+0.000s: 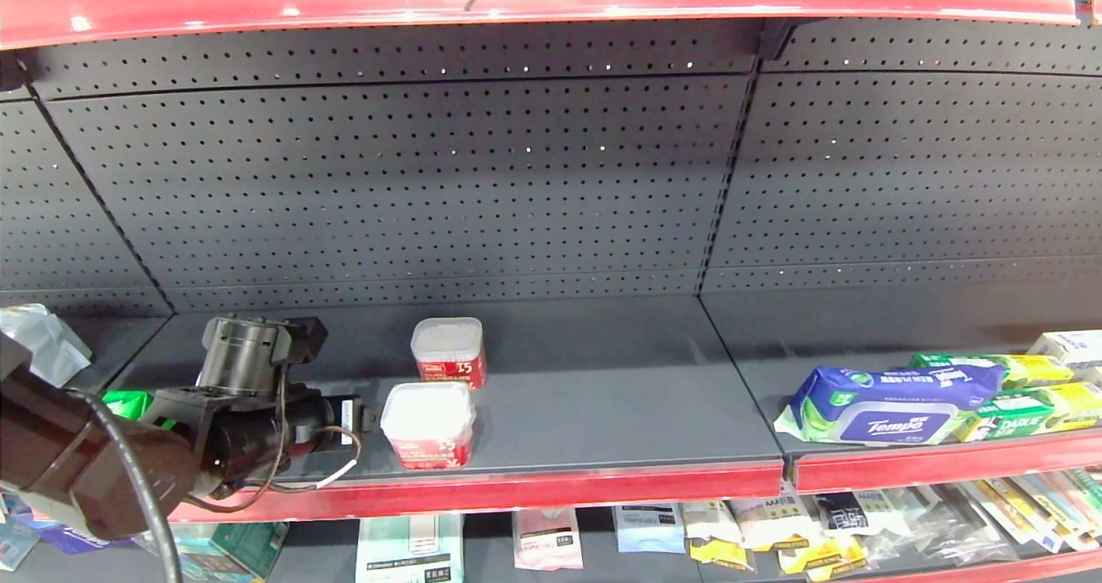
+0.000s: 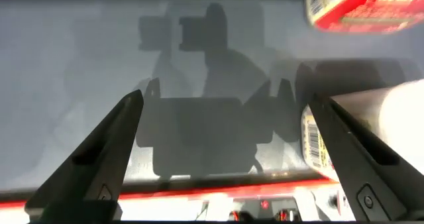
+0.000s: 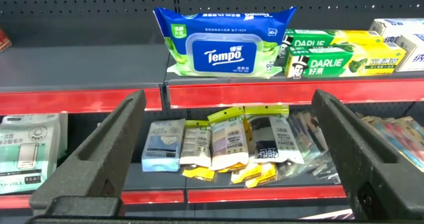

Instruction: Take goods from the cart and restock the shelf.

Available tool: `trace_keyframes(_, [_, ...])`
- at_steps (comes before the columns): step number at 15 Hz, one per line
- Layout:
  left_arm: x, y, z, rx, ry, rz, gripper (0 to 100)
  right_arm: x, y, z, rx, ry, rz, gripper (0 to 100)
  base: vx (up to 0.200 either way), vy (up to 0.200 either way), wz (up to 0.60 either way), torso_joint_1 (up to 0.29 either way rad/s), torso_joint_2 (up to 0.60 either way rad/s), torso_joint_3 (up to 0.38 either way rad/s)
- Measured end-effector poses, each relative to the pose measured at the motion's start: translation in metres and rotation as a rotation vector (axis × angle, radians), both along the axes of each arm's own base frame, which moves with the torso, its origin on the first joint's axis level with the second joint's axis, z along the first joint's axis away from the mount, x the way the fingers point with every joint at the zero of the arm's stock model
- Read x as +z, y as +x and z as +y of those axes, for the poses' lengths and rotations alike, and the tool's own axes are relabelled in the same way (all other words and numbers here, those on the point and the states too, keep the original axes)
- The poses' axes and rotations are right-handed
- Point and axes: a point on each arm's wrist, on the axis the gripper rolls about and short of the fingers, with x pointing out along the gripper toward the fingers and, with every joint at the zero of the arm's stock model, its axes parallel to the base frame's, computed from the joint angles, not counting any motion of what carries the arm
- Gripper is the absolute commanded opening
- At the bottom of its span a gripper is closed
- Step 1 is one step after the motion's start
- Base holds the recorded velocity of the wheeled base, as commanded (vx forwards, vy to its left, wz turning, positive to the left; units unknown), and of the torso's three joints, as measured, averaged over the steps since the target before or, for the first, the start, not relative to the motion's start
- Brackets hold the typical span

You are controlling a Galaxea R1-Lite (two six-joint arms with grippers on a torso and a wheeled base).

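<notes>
Head view: two red tubs with white lids stand upright on the grey shelf (image 1: 603, 393), left of its middle. The front tub (image 1: 428, 424) is near the shelf's red front edge. The back tub (image 1: 448, 352) is just behind it, not touching. Left gripper (image 2: 227, 98) is low over the shelf at the front edge, just left of the front tub, jaws spread wide and gripping nothing. The front tub sits right by one finger (image 2: 358, 158); can't tell if they touch. Right gripper (image 3: 227, 98) is also spread wide and holds nothing, facing the right-hand shelf section. There a blue wipes pack (image 3: 224, 42) lies at the front edge with green toothpaste boxes (image 3: 331, 58) up against it. Small packets (image 3: 225, 144) are on the shelf below.
</notes>
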Motion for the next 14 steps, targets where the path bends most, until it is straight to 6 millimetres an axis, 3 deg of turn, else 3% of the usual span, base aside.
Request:
trace_keyframes(9, [-0.002,0.001,-0.001,-0.006,0.003,0.006,100,0.000,0.000,0.000,0.000,-0.002,0.000,100,0.000,0.000,0.00,0.000,0.00,0.000])
trace_keyframes(14, [0.013,-0.011,0.003,-0.006,-0.002,-0.025,100,0.000,0.000,0.000,0.000,0.000,0.000,100,0.000,0.000,0.00,0.000,0.00,0.000])
